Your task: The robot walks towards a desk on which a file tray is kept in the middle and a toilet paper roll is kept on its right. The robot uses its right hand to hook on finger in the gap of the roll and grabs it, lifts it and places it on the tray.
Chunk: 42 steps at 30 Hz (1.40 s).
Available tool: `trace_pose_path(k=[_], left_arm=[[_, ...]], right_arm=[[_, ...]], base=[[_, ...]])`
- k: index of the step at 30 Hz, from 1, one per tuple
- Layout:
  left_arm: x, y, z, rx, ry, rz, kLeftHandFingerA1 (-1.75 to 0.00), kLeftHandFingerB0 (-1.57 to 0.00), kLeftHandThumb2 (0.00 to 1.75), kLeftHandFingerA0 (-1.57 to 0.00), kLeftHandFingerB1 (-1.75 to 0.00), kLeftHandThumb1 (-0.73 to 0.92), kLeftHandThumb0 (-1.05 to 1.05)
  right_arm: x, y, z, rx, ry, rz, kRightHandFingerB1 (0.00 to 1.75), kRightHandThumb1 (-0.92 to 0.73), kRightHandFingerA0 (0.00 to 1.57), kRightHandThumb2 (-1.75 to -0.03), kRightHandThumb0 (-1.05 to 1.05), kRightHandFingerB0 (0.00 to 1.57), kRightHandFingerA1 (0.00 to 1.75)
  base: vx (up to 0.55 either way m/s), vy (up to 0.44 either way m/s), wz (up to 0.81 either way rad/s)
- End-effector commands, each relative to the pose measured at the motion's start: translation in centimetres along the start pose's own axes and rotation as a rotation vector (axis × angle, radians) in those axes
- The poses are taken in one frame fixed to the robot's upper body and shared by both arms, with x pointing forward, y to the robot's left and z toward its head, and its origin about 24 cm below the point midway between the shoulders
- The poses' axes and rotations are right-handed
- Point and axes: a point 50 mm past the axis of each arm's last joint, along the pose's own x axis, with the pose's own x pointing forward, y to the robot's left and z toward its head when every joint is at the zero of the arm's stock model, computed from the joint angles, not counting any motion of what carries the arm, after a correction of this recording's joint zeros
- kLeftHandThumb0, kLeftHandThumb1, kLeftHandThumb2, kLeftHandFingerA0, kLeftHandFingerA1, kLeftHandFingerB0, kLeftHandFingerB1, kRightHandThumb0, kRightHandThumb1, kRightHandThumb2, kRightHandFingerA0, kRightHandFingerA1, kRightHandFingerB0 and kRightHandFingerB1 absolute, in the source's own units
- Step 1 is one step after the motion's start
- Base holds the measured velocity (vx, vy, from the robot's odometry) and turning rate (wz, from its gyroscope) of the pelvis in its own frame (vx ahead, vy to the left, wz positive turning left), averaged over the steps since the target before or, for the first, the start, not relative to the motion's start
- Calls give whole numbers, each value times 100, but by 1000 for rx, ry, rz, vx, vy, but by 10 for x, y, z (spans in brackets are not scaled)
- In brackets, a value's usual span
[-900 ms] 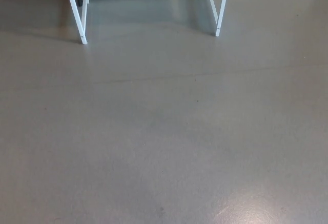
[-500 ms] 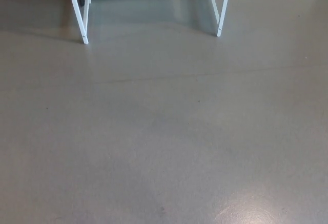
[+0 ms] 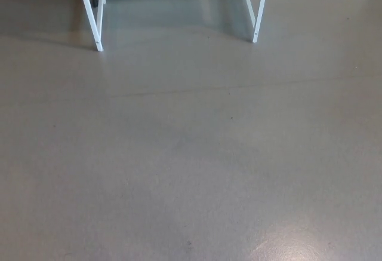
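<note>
Two white table legs (image 3: 95, 25) (image 3: 258, 19) at the top edge | grey floor (image 3: 191, 153) fills the rest | view barely shifted from half a second ago, so the approach looks paused or slow | neither hand in sight, state unknown | tray and roll out of frame, above | walking stage.

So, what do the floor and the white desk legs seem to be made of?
The floor looks like a smooth grey poured or sealed surface, perhaps coated concrete or vinyl: it has a soft sheen, a bright light reflection near the bottom right, and one faint seam across it. The desk legs look like thin metal bars painted white, judging by their slim, straight, flat-edged shape; the material cannot be confirmed.
</note>
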Motion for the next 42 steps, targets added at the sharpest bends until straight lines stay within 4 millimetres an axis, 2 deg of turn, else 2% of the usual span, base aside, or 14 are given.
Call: trace_pose_path(k=[1, 25, 33, 42], left_arm=[[-1, 6, 0, 23, 13, 3, -54, -8, 119, -8, -51, 72, -23], [-1, 5, 1, 22, 13, 0, -54, -8, 119, -8, -51, 72, -23], [-1, 5, 3, 20, 8, 3, -54, -8, 119, -8, -51, 72, -23], [-1, 7, 4, 22, 6, 5, -54, -8, 119, -8, -51, 72, -23]], right_arm=[[-1, -2, -2, 4, -4, -19, 23, -72, 20, -63, -74, 3, 40], [-1, -3, -2, 4, -6, -22, 23, -72, 20, -63, -74, 3, 40], [0, -4, 0, 7, -10, -24, 23, -72, 20, -63, -74, 3, 40], [0, -3, 1, 10, -10, -23, 23, -72, 20, -63, -74, 3, 40]], base=[[0, 0, 0], [6, 11, 3], [263, 321, -5], [253, -88, 10]])
